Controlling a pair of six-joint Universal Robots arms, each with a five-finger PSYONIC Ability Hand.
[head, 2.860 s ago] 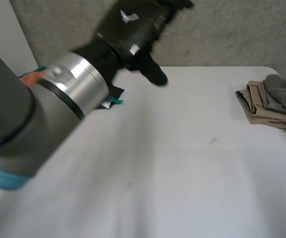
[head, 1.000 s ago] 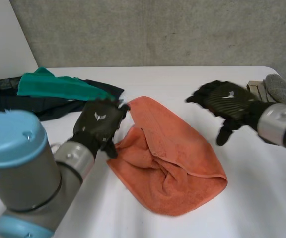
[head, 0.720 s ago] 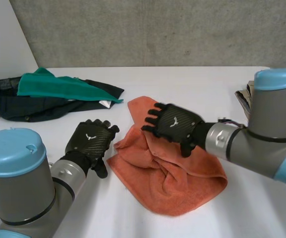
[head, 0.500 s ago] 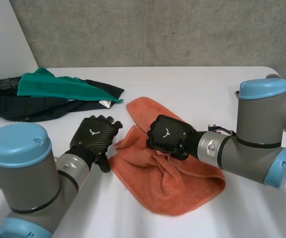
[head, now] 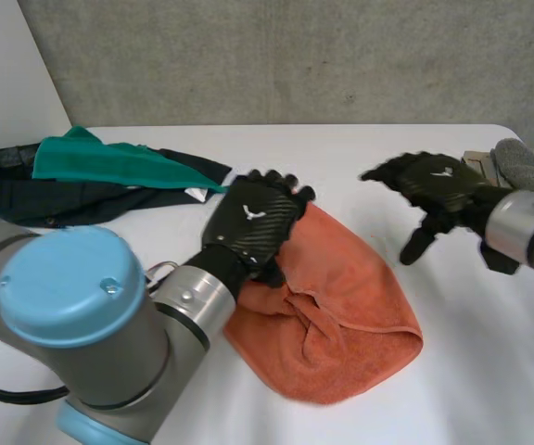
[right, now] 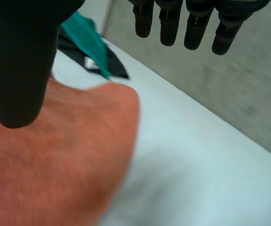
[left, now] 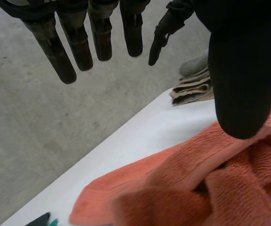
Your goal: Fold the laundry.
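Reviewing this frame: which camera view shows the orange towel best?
The head view: the orange towel lies rumpled on the table with nearly its whole outline visible, the left hand hiding one edge. The left wrist view shows bunched folds close up; the right wrist view shows one rounded corner.

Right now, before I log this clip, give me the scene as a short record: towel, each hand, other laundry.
Cloth in work: orange towel, crumpled, mid-table
Left hand: over the towel's far-left edge, fingers straight, gripping nothing
Right hand: to the towel's right, clear of it, fingers spread
Unsorted heap: green cloth on a dark garment, at the table's far left
Done stack: folded pile of beige and grey pieces, at the right edge
Fold status: no tidy fold in the towel
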